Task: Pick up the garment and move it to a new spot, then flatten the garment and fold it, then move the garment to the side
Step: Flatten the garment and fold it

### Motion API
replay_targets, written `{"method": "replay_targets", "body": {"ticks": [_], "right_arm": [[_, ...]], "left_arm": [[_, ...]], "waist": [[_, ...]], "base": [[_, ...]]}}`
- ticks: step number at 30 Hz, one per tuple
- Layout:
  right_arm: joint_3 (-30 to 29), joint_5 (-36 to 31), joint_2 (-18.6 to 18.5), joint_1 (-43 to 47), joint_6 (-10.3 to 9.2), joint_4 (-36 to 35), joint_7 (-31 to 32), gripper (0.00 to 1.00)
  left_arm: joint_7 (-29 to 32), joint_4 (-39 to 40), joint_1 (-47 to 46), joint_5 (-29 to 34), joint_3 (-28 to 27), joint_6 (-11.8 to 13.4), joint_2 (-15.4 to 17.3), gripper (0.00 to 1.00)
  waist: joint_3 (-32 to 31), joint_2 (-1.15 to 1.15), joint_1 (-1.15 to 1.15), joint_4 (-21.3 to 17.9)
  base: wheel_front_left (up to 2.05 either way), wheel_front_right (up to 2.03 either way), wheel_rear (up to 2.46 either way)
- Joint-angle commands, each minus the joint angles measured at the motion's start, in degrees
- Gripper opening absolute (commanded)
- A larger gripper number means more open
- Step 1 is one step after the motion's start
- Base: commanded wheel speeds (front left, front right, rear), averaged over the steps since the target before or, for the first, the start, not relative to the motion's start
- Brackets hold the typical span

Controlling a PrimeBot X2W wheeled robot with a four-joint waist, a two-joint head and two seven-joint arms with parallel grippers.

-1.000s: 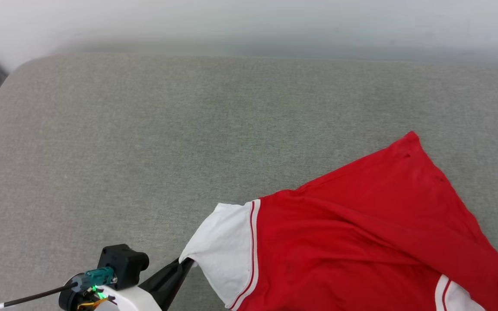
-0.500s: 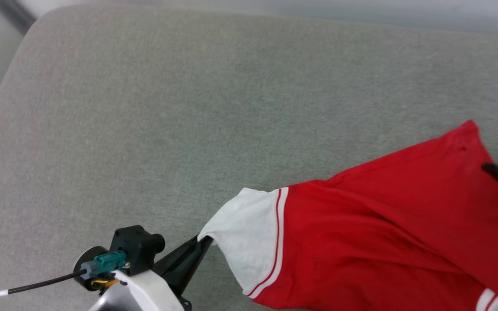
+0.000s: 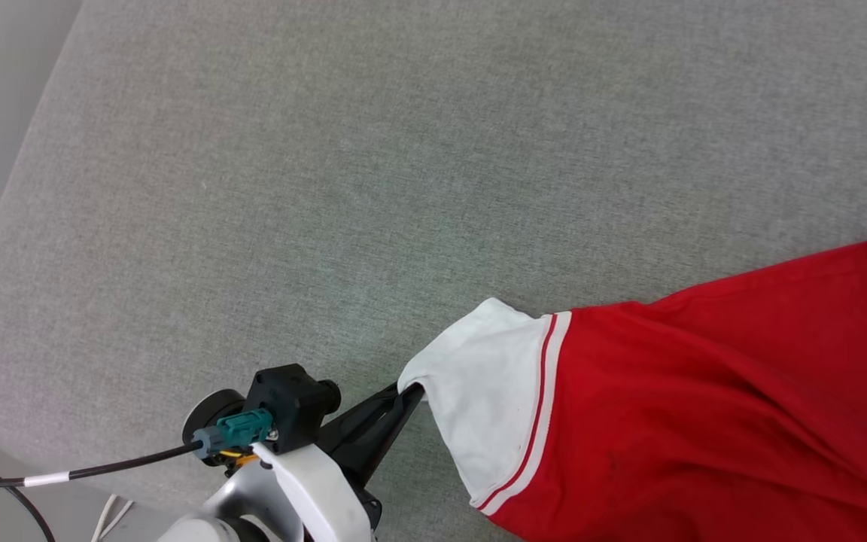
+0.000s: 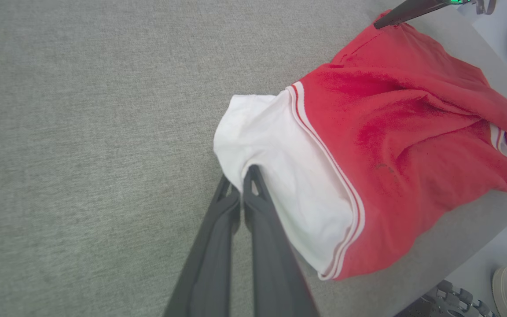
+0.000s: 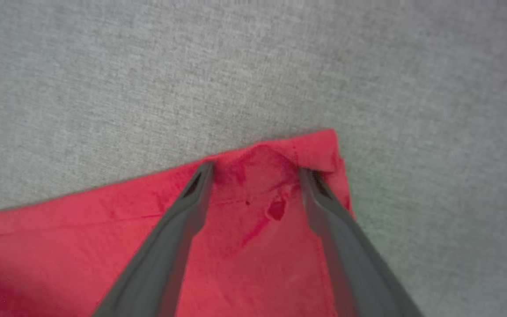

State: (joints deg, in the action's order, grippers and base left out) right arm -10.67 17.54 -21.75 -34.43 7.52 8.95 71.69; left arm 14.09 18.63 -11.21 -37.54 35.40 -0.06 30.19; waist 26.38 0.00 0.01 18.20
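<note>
Grey woven upholstery (image 3: 328, 188) lies under everything. The pale wall that ran along its far edge a second ago has left the head view. That is the camera tipping down and swinging, so the garment's apparent slide to the right is not a move of its own.

What has really moved is the right gripper (image 5: 255, 168). A second ago it was at the near right edge of the garment (image 3: 704, 406). Now it stands over the far hem corner (image 5: 319, 149), with its fingers spread wide on either side of a small pucker of red cloth, gripping nothing yet.

The left gripper (image 3: 412, 390) stays clenched on the edge of the white sleeve (image 3: 486, 391) at the near left. The garment lies creased on the right part of the surface.

With one end held and the far corner bracketed, closing on that corner looks like the next step. That would give two holds for lifting and carrying.
</note>
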Motion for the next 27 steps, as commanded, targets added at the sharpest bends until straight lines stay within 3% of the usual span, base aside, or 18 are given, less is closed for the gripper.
{"method": "replay_targets", "body": {"ticks": [1, 4, 5, 6, 15, 27], "right_arm": [[0.6, -0.7, 0.2, 1.4, -0.06, 2.8, 0.0, 1.0], [2.0, -0.9, -0.1, 3.4, -0.07, 4.7, 0.3, 1.0], [2.7, -0.8, -0.4, 4.3, -0.07, 5.2, 0.9, 0.43], [3.2, -0.4, -0.6, 5.1, -0.07, 5.5, 1.2, 0.0], [2.7, 1.1, -1.2, 4.8, -0.06, 4.9, -2.0, 0.0], [5.0, 8.0, -2.9, 1.5, -0.05, 2.6, -12.2, 0.0]], "left_arm": [[-0.5, -0.3, -1.1, 0.2, 0.1, -0.2, -0.3, 0.0], [-0.8, -0.8, -1.1, 0.1, 0.1, -0.4, -0.5, 0.0], [-1.0, -1.0, -1.1, 0.1, 0.1, -0.4, -0.5, 0.0], [-1.1, -1.2, -1.1, 0.0, 0.0, -0.4, -0.5, 0.0], [-1.8, -2.5, -0.6, -0.3, -0.3, -0.1, -0.3, 0.0], [-2.1, -1.0, 1.0, -1.1, -2.6, 2.0, 1.6, 0.0]], "waist": [[0.9, 0.0, -0.01, 0.8], [1.2, 0.0, -0.01, 1.0], [1.2, 0.0, -0.01, 1.1], [1.1, 0.0, -0.01, 1.1], [-1.7, 0.0, -0.01, 0.1], [-13.4, 0.0, -0.01, -5.4]], "base": [[0.0, 0.0, 0.0], [0.0, 0.0, 0.0], [0.0, 0.0, 0.0], [0.0, 0.0, 0.0], [0.0, 0.0, 0.0], [0.0, 0.0, 0.0]]}}
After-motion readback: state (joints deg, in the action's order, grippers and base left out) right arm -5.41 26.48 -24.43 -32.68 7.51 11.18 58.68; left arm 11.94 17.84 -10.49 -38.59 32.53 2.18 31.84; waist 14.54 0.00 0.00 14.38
